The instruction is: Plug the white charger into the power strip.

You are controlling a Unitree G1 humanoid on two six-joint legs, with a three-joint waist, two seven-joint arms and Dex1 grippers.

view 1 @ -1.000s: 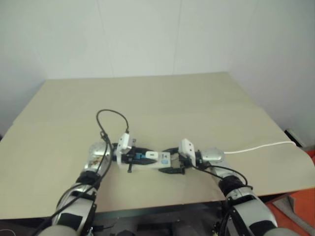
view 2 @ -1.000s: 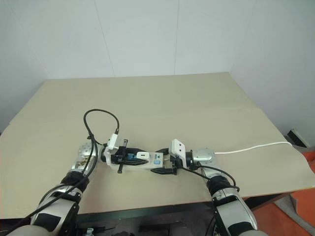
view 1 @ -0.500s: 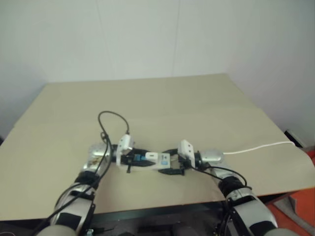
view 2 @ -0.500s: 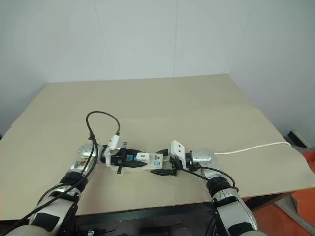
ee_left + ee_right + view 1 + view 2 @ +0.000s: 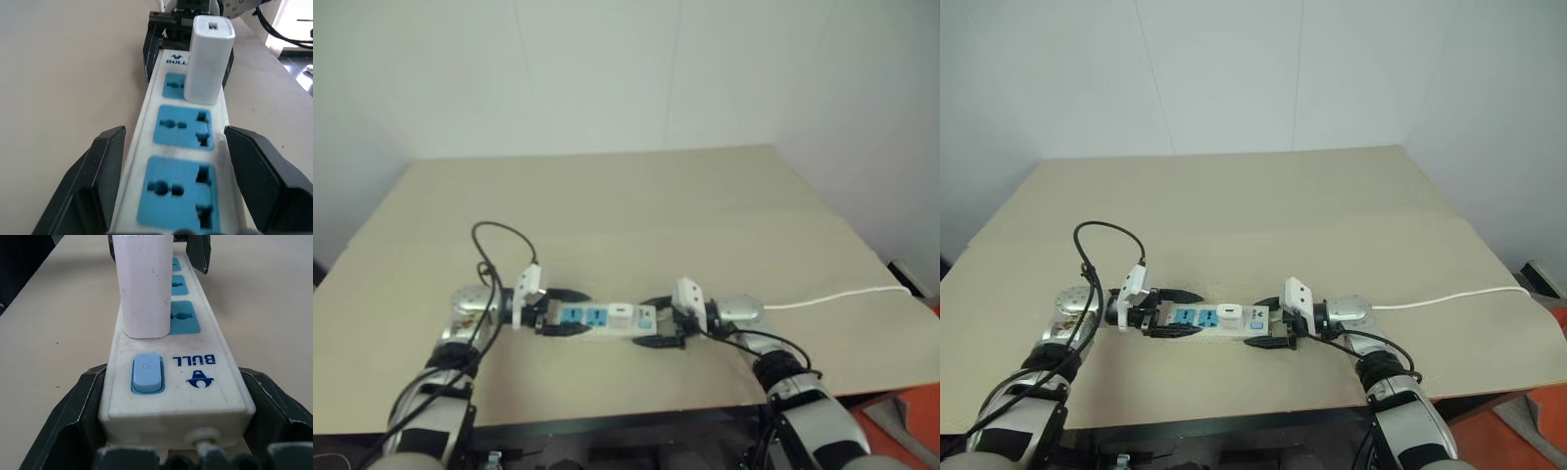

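Observation:
The power strip (image 5: 595, 319) lies flat on the tan table, its cord end to the right. The white charger (image 5: 621, 313) stands upright in the socket nearest the blue switch (image 5: 146, 372); in the left wrist view the charger (image 5: 210, 63) rises beyond two free blue sockets. My left gripper (image 5: 173, 131) is open, one finger on each side of the strip's left end, apart from the charger. My right gripper (image 5: 173, 374) clamps the strip's cord end, its fingers (image 5: 73, 421) pressed against both sides.
The strip's thin white cord (image 5: 842, 294) runs right to the table's (image 5: 636, 206) right edge. The table's front edge is close behind both hands. A white wall stands behind the table.
My left gripper has let go of the charger, opened and drawn back left along the strip. The charger stays upright in its socket. The right gripper has kept its grip.

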